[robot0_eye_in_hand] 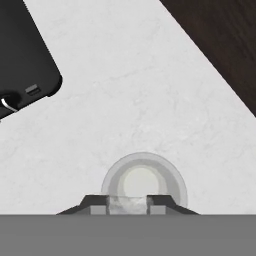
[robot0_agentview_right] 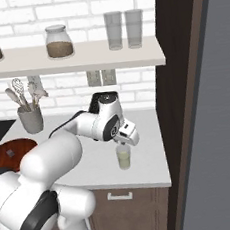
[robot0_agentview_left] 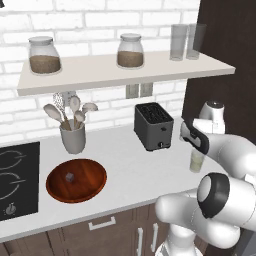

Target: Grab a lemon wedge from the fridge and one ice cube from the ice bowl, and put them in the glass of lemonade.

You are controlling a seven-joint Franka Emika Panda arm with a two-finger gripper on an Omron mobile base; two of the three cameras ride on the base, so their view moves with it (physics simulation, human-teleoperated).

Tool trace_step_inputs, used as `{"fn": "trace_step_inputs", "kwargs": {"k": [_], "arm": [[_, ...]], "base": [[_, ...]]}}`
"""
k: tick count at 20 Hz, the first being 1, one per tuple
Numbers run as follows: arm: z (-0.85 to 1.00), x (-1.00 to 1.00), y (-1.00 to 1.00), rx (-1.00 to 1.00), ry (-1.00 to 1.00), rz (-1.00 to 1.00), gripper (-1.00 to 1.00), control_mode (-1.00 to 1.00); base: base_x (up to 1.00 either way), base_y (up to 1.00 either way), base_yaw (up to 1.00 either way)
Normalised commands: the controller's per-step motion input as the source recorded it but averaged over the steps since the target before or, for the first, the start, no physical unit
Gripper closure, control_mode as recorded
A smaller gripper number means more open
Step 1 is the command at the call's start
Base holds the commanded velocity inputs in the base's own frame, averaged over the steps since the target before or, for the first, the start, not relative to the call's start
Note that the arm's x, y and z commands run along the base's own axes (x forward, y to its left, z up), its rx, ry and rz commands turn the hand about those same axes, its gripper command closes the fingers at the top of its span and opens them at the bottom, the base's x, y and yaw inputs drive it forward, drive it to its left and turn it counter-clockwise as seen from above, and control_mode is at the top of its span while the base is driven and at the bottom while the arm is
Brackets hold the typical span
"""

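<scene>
The glass of lemonade (robot0_agentview_left: 196, 161) (robot0_agentview_right: 124, 158) (robot0_eye_in_hand: 143, 182) stands on the white counter to the right of the toaster. My gripper (robot0_agentview_left: 195, 150) (robot0_agentview_right: 122, 144) (robot0_eye_in_hand: 128, 205) hangs straight over the glass's mouth, pointing down. It is shut on a small grey translucent ice cube (robot0_eye_in_hand: 128, 204), which sits between the two tips just above the rim. The reddish-brown ice bowl (robot0_agentview_left: 90, 189) (robot0_agentview_right: 20, 147) lies at the left of the counter with another ice cube (robot0_agentview_left: 70, 176) in it. The lemon wedge is out of view. The fridge (robot0_agentview_right: 214, 126) shows as a tall grey side at the far right.
A dark toaster (robot0_agentview_left: 153, 125) (robot0_eye_in_hand: 22, 55) stands just left of the glass. A grey utensil cup (robot0_agentview_left: 73, 136) is behind the bowl, a black cooktop (robot0_agentview_left: 17, 180) at the far left. A dark brown cabinet wall (robot0_agentview_right: 176, 80) borders the counter's right end. A shelf (robot0_agentview_left: 125, 70) holds jars and two tall glasses.
</scene>
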Motion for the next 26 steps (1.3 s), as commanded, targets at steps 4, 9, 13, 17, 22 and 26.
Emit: {"fn": "trace_step_inputs", "kwargs": {"k": [4,9,13,17,22,26], "arm": [[0.0,0.0,0.0,0.0,0.0,0.0,-1.0,-1.0],[0.0,0.0,0.0,0.0,0.0,0.0,-1.0,-1.0],[0.0,-0.08,0.0,0.0,0.0,0.0,-1.0,-1.0],[0.1,-0.13,0.01,0.0,-0.03,0.0,-1.0,-1.0],[0.34,-0.04,0.0,0.02,0.0,0.02,-1.0,-1.0],[0.29,-0.11,0.0,0.04,-0.02,0.0,-1.0,-1.0]], "base": [[0.0,0.0,0.0],[0.0,0.0,0.0],[0.0,0.0,0.0],[0.0,0.0,0.0],[0.0,0.0,0.0],[0.0,0.0,0.0]]}}
